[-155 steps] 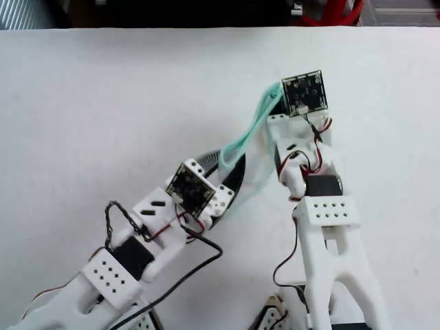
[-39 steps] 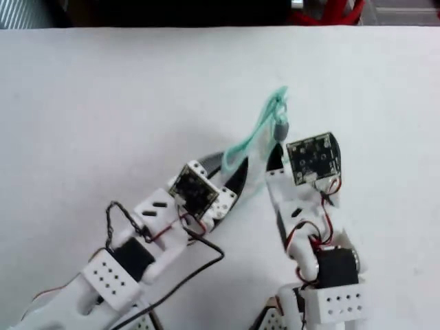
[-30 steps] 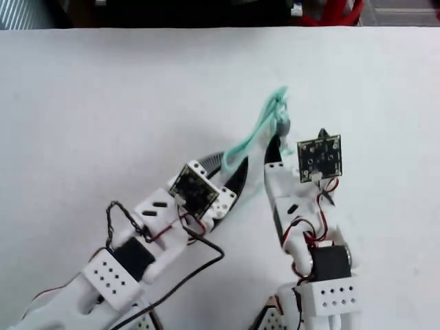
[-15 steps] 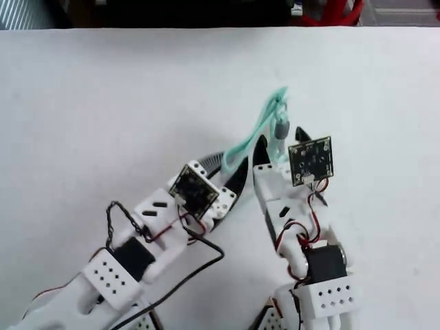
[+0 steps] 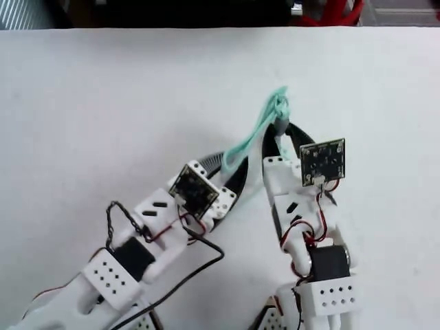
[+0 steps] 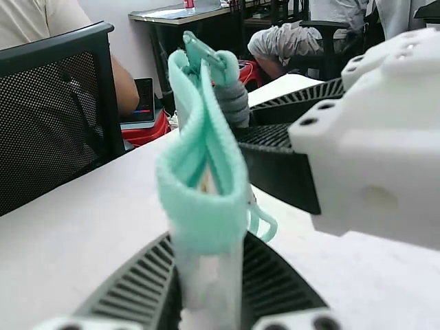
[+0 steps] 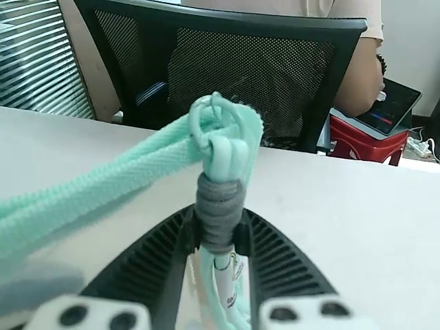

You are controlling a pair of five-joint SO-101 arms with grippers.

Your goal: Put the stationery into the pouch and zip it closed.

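The left gripper [image 6: 206,289] is clamped tight on one end of the translucent pouch with mint-green zip tape [image 6: 203,185], bracing it on edge (an anchor, I judge). The right gripper [image 7: 218,240] pinches the grey zipper pull [image 7: 218,206] near the far end, probably for zipping.

Bright even light; white table [image 5: 103,103] washed pale, shadows faint

Left tool [image 5: 232,169], right tool [image 5: 281,132] flank pouch [image 5: 255,128]
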